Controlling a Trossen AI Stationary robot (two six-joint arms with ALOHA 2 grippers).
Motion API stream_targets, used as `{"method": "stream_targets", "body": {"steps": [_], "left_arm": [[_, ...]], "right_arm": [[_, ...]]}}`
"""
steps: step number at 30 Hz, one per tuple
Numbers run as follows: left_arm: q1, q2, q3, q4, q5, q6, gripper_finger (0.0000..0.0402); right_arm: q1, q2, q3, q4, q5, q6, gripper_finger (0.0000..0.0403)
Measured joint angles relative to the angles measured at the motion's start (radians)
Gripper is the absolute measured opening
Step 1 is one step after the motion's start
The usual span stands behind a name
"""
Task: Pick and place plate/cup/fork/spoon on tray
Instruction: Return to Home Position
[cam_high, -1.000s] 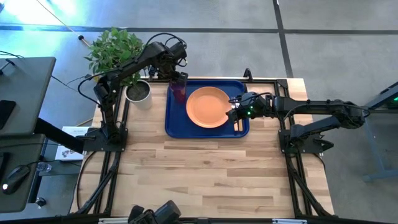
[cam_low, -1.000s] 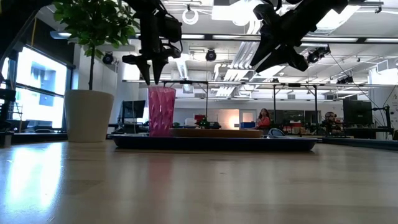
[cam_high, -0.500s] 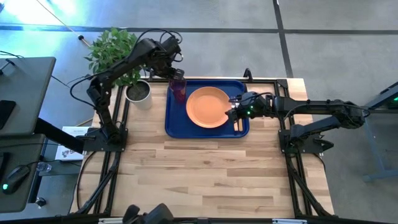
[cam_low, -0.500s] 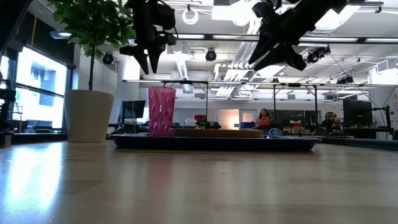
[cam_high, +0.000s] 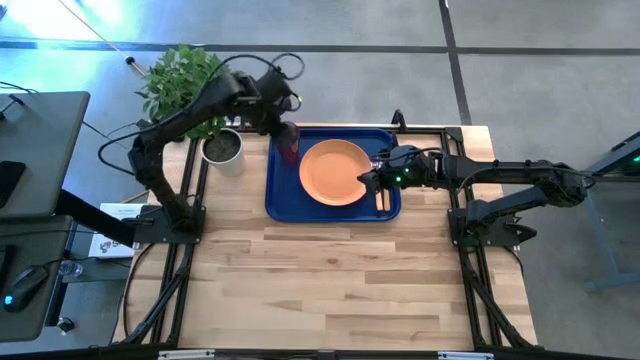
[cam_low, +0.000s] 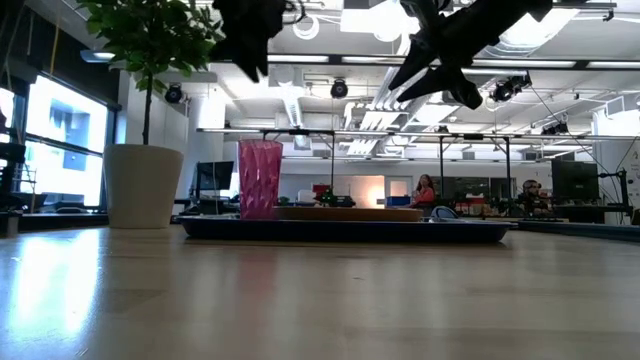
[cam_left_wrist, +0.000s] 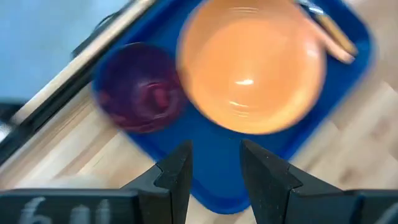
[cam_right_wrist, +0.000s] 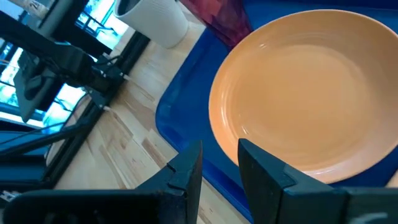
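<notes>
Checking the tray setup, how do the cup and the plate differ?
The cup is dark red and translucent; the plate is opaque orange. The cup stands tall and narrow; the plate lies low and much wider. Both sit on the blue tray.

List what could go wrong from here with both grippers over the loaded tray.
1. The open left gripper hangs above the cup, a tall narrow tumbler standing close to a corner of the tray. A low sweep could tip it over the rim.
2. The open right gripper hovers over the edge of the plate, beside the cutlery at the tray's right side. A dip could shove either one.
</notes>
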Motion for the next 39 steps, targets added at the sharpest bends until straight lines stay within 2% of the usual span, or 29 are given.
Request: {"method": "stream_targets", "body": {"steps": [9,12,14,20,29,34,39], "left_arm": [[-0.212,-0.076,0.0,0.04,0.149,0.189,0.0124],[-0.275,-0.127,-0.013,0.052,0.156,0.231,0.0124],[-0.311,-0.184,-0.064,0.097,0.157,0.231,0.0124],[-0.383,-0.43,-0.376,0.326,0.162,0.225,0.0124],[-0.396,-0.794,-0.853,0.662,0.162,0.137,0.0124],[-0.396,-0.971,-1.07,0.78,0.159,0.049,0.0124],[-0.396,-1.111,-1.23,0.91,0.158,-0.003,0.0124]], "right_arm": [[0.0,0.0,0.0,0.056,0.001,0.003,0.0094],[0.003,0.0,0.0,0.078,0.001,0.0,0.0094],[0.009,0.0,0.0,0.108,0.006,0.004,0.0094],[0.04,0.0,0.0,0.24,0.027,-0.03,0.0094],[0.046,0.0,0.0,0.268,0.057,0.011,0.0094],[0.046,0.0,0.0,0.408,0.044,-0.06,0.0094],[0.046,0.0,0.0,0.536,0.037,-0.14,0.0094]]}}
